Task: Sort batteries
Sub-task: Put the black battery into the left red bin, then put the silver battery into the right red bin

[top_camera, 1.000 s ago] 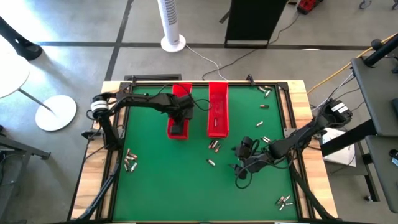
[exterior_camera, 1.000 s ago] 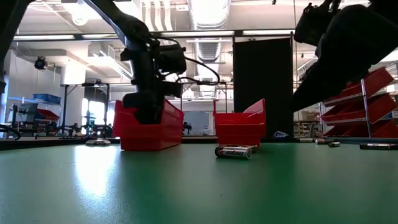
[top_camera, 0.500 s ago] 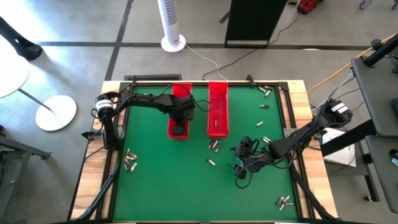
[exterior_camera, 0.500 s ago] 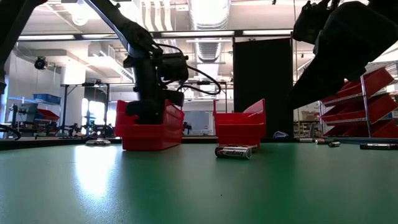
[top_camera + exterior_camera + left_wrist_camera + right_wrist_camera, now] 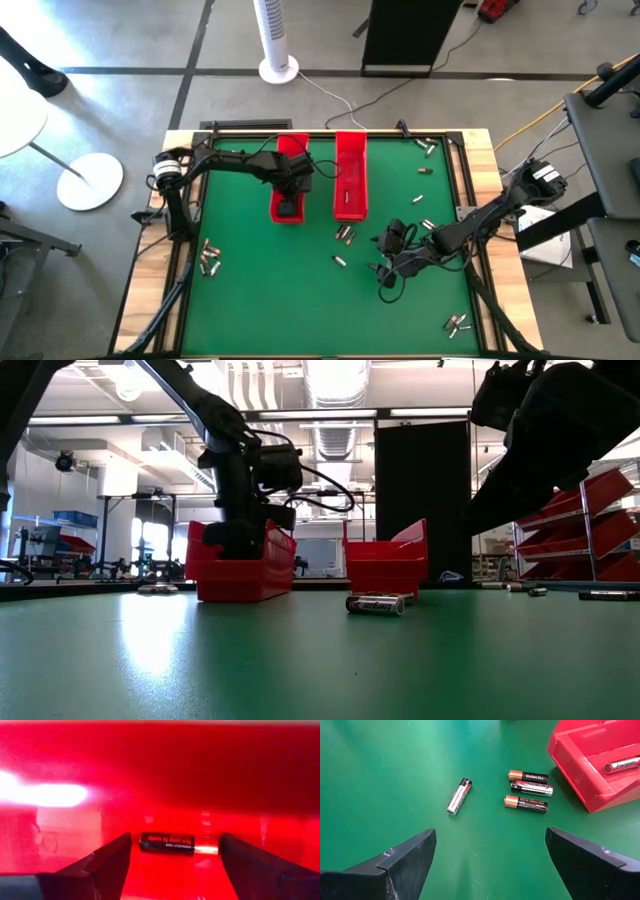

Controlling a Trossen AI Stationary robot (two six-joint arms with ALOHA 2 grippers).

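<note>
Red tray (image 5: 287, 190) hides left gripper (image 5: 175, 855) tips | spread around battery (image 5: 177, 844) | right gripper (image 5: 490, 865) wide

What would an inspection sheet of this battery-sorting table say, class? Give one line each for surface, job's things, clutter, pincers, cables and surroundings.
Surface: green mat in a wooden frame.
Job's things: two red trays, left tray and right tray; one battery lies in the left tray, another in the right; loose batteries lie scattered over the mat.
Clutter: nothing seen.
Pincers: left pincer open, down inside the left tray, straddling the battery without touching it; right pincer open, above the mat near three loose batteries.
Cables: cables run across the floor beyond the table.
Surroundings: tower fan, black cabinet, shelving with red bins.
</note>
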